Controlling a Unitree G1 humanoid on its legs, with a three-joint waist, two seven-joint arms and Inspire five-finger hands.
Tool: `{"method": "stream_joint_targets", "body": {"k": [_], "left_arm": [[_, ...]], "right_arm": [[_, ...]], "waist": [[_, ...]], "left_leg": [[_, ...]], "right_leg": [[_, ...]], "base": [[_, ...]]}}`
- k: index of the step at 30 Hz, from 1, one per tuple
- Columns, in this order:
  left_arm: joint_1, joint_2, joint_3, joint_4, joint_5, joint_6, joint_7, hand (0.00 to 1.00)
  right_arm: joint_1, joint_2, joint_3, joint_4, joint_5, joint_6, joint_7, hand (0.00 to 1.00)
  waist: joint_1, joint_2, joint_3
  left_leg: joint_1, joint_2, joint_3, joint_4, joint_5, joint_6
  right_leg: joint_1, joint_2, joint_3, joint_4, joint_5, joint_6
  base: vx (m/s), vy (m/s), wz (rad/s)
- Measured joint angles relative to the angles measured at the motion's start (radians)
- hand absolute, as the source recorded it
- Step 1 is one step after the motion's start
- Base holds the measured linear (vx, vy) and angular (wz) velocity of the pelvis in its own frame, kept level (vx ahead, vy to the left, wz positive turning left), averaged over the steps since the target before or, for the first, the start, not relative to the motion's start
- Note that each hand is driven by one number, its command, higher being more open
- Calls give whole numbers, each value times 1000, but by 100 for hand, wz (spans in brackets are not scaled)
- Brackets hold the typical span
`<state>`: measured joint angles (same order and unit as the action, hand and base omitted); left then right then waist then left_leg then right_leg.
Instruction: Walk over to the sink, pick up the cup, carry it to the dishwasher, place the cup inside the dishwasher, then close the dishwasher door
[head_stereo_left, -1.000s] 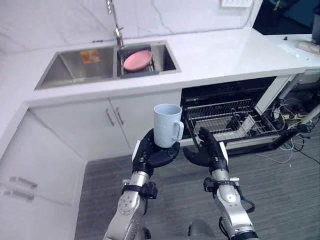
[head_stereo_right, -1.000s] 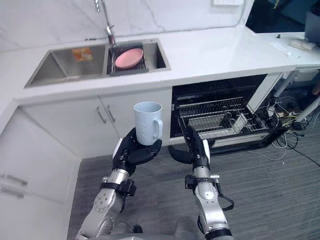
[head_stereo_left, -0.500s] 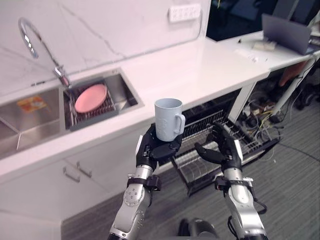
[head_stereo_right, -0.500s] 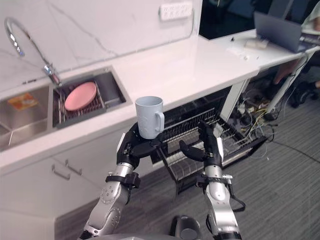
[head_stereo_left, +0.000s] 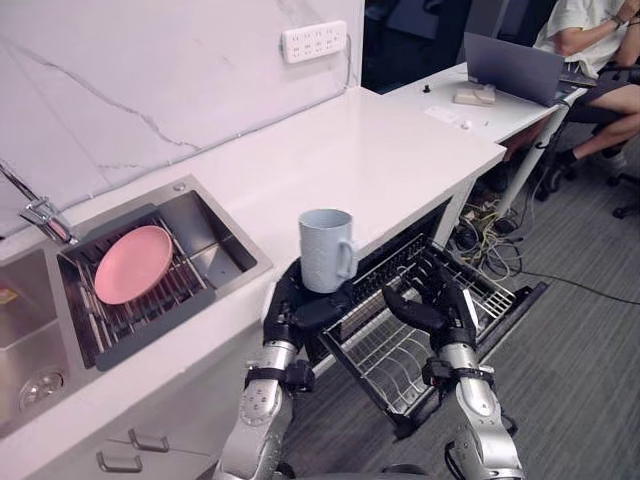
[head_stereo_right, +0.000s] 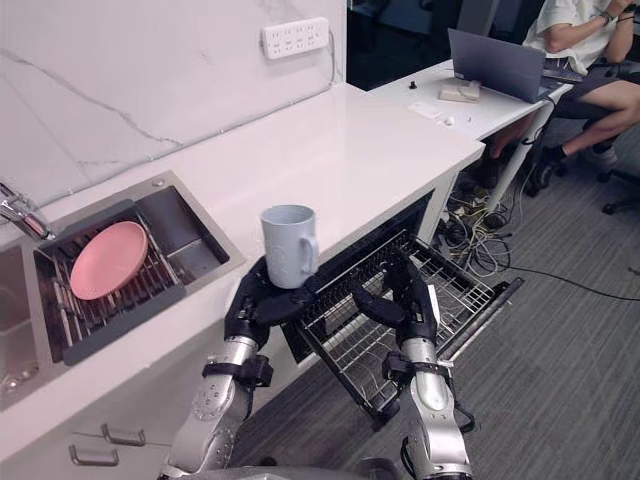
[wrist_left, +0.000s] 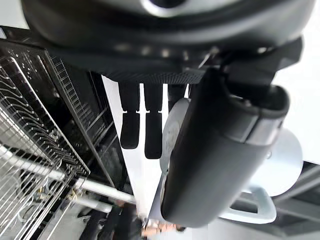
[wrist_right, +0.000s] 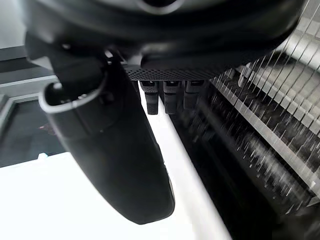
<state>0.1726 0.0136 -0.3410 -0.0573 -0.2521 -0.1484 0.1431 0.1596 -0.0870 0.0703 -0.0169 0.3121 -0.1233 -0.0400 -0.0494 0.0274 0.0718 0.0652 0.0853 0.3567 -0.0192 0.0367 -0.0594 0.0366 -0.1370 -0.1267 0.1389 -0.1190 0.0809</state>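
Observation:
A pale blue cup (head_stereo_left: 325, 250) with its handle to the right stands upright in my left hand (head_stereo_left: 300, 312), whose fingers and thumb are curled round its base; the left wrist view shows the thumb pressed against the cup (wrist_left: 282, 165). My right hand (head_stereo_left: 440, 305) hovers just to the right, fingers relaxed and holding nothing. Both hands are at the counter's front edge, above the pulled-out wire rack (head_stereo_left: 400, 350) of the dishwasher. The dishwasher door (head_stereo_left: 478, 352) lies open flat under the rack. The sink (head_stereo_left: 222, 238) is at the left.
A pink plate (head_stereo_left: 132, 264) lies on a drain rack in the sink, beside the faucet (head_stereo_left: 40, 215). The white countertop (head_stereo_left: 380, 150) runs to a desk with a laptop (head_stereo_left: 510, 65), where a person (head_stereo_left: 600, 40) sits. Cables (head_stereo_left: 490, 240) lie on the floor past the dishwasher.
The camera has swung right: the sink slid to the left and the dishwasher rack now sits beneath both hands. The cup stays upright in my left hand; the right hand keeps its pose.

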Motion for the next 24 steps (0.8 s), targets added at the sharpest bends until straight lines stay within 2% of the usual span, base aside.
{"method": "stream_joint_targets", "body": {"k": [4,9,24], "left_arm": [[-59,15,31,49,16,0,4,30],[-100,31,59,91,29,1,-3,30],[-111,39,54,112,43,4,-40,30]], "right_arm": [[-10,-6,36,-47,74,-2,39,90],[-14,-28,61,-60,100,-2,56,90],[-113,-62,94,-79,99,-2,70,90]], "waist": [[-22,2,-4],[-26,7,-10],[-22,9,-28]], "left_leg": [[15,7,15,-45,9,-5],[13,4,41,-68,22,3],[12,-1,33,-69,42,12]], "right_leg": [[-2,19,20,-37,31,-3],[-2,34,47,-102,87,-3],[6,31,43,-124,112,-2]], "base": [[-39,13,-20],[-75,8,-16],[-15,6,0]]}}
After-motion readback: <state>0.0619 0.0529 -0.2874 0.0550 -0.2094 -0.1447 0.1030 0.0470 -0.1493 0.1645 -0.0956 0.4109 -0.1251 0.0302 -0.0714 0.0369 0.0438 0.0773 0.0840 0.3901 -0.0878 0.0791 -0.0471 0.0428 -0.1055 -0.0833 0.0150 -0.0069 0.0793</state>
